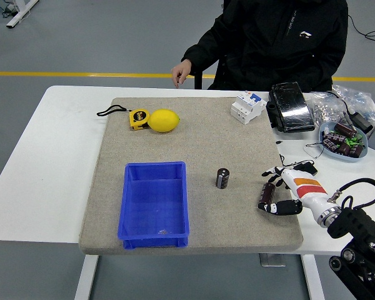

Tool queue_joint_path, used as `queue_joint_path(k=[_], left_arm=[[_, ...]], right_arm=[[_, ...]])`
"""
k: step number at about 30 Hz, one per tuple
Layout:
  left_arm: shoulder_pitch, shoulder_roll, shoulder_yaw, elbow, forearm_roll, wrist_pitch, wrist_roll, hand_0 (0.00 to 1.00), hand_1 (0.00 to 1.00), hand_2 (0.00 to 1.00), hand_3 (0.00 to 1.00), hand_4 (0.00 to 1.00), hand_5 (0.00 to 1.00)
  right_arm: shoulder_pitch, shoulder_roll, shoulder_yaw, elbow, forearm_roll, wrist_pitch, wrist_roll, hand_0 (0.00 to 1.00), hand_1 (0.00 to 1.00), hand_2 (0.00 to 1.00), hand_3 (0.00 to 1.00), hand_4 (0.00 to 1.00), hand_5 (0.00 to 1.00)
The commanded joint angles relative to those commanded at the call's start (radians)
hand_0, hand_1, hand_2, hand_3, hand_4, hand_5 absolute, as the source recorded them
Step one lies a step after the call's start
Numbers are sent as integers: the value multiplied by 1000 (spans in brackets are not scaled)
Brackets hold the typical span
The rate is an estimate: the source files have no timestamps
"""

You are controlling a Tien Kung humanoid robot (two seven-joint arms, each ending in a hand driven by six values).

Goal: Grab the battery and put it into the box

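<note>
Two batteries: one (222,178) upright on mat, other (266,196) between right robot hand's open fingers.

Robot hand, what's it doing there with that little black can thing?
The robot's right hand is closing around a battery near the mat's right edge. Another battery stands upright in the middle. The blue box at the left has no battery in it yet. A person sits at the far side, one hand hanging by the table edge.
</note>
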Motion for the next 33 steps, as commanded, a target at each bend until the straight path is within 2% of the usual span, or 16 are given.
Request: queue_joint_path(k=[1,2,7,8,13,14,20,26,33], left_arm=[[0,0,0,0,0,0,0,725,695,653,584,630,538],[0,0,1,0,-1,0,0,725,695,653,585,630,538],[0,0,2,0,-3,0,-1,725,695,653,585,630,538],[0,0,3,0,-4,0,-1,725,695,653,584,630,538],[0,-1,4,0,-5,0,-1,725,695,653,584,630,538],[0,-1,4,0,-5,0,-1,725,695,652,584,630,538],[1,0,6,0,-7,-1,-1,725,695,652,584,630,538],[4,1,7,-1,-9,-1,0,725,694,653,585,630,538],[9,2,4,-2,-5,-2,3,725,694,653,584,630,537]], right_arm=[[0,0,-1,-1,0,0,1,381,483,540,632,998,269],[0,0,-2,-3,0,-1,2,341,452,513,582,998,249],[0,0,-4,-7,-1,-4,5,341,452,513,582,998,249],[0,-1,-5,-8,-1,-5,5,326,425,491,562,998,200],[0,-2,-6,-6,-3,-13,5,326,425,491,562,998,200],[0,-1,-7,-5,-3,-15,5,319,407,472,549,989,157],[-1,-2,-7,7,-4,-17,3,313,399,468,548,994,167],[-1,-7,-11,32,-7,-19,1,308,399,465,549,998,172],[5,-5,-34,97,-2,-16,-8,306,399,465,547,986,161]])
